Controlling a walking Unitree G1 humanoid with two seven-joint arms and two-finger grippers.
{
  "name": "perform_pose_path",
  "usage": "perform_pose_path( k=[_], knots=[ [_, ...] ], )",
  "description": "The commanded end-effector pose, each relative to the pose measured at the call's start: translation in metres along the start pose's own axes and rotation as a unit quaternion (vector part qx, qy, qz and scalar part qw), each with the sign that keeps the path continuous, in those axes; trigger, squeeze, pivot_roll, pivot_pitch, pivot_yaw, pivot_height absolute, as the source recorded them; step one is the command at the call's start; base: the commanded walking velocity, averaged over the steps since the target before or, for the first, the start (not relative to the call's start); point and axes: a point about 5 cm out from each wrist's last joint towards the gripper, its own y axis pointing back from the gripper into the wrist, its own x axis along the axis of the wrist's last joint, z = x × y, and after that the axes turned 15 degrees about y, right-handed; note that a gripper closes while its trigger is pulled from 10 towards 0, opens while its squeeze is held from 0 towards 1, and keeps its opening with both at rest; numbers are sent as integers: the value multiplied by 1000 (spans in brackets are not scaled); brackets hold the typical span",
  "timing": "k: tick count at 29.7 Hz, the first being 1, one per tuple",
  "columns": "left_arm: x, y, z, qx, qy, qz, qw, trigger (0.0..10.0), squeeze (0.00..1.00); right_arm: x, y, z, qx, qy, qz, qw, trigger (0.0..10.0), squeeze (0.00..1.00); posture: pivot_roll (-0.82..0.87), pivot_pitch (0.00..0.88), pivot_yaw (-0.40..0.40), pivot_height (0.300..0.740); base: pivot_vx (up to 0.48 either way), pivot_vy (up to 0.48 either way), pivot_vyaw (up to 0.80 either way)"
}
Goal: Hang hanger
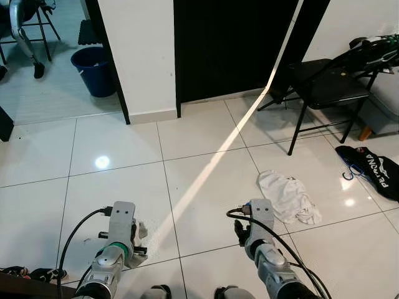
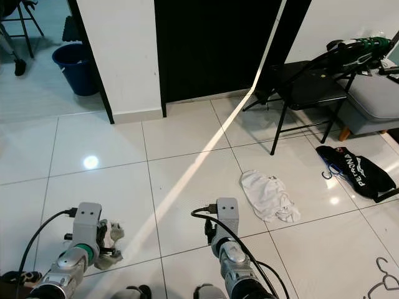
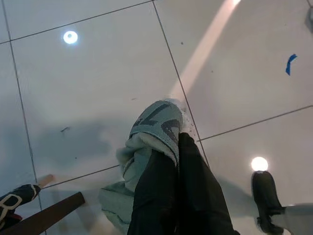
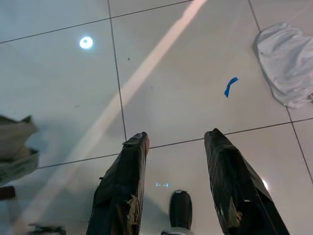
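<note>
- Holding low over the white tiled floor [image 1: 124,149], the left gripper [image 3: 171,147] has its two black fingers closed together on a crumpled pale grey-green cloth with dark lettering [image 3: 154,127]; the cloth bunches around the fingertips and hangs off them.
- Right gripper [image 4: 176,142] hovers beside it over bare tile, fingers spread wide, holding nothing.
- Small blue scrap [image 4: 230,85] lies on the tile just ahead of the right gripper.
- Crumpled white cloth [image 1: 288,196] lies on the floor ahead and to the right, apart from both grippers.
- Farther right, black bag with white lettering [image 1: 371,171] sits on the floor; a thin blue hooked wire piece [image 1: 352,169] lies against its near edge. Judgement: this could be the hanger, too small to confirm.
- Handling guess: thin and light, stiff but bendable, likely to skid on glossy tile; the grip should go on the shoulder or neck below the hook, leaving the hook free.
- Black folding metal chair [image 1: 324,93] stands behind the bag; something dark with green trim rests on its back, not identifiable.
- Dark doorway [image 1: 230,43] in the white wall, blue plastic bucket [image 1: 93,70] far left.
- No rail or hanging point identifiable.
</note>
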Motion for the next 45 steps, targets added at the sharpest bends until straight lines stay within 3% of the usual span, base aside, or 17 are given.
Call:
perform_pose_path(
  k=[1, 6, 13, 18, 25, 34, 45],
  knots=[
    [-6, 2, -6, 1, 7, -11, 1000, 10000, 0, -11, 4, 5, -8, -20, -18, 1000, 10000, 0, 18, 89, 37, 740, 0, 0, 0],
    [-6, 2, -6, -2, 33, -14, 999, 10000, 0, -12, 4, 17, -28, -61, -16, 998, 10000, 0, 8, 95, 46, 740, 0, 0, 0],
    [-3, 1, -5, -6, 76, -10, 997, 10000, 0, -10, 2, 17, -14, -38, -28, 999, 10000, 0, 3, 94, 28, 740, 0, 0, 0],
    [-2, 0, -6, -9, 105, -13, 994, 10000, 0, -11, 2, 11, -4, -50, -35, 998, 10000, 0, 11, 98, 26, 740, 0, 0, 0],
    [-4, 1, -4, -21, 113, -8, 993, 10000, 0, -7, 0, 7, 8, -61, -35, 997, 10000, 0, 18, 94, 12, 740, 0, 0, 0],
    [-3, 1, -4, -21, 120, -5, 993, 10000, 0, -4, -2, 8, 26, -43, -39, 998, 10000, 0, 16, 100, -26, 740, 0, 0, 0],
    [-3, 0, -3, -29, 102, -10, 994, 10000, 0, -4, -3, 9, 23, -49, -39, 998, 10000, 0, 15, 96, -18, 740, 0, 0, 0]
  ],
)
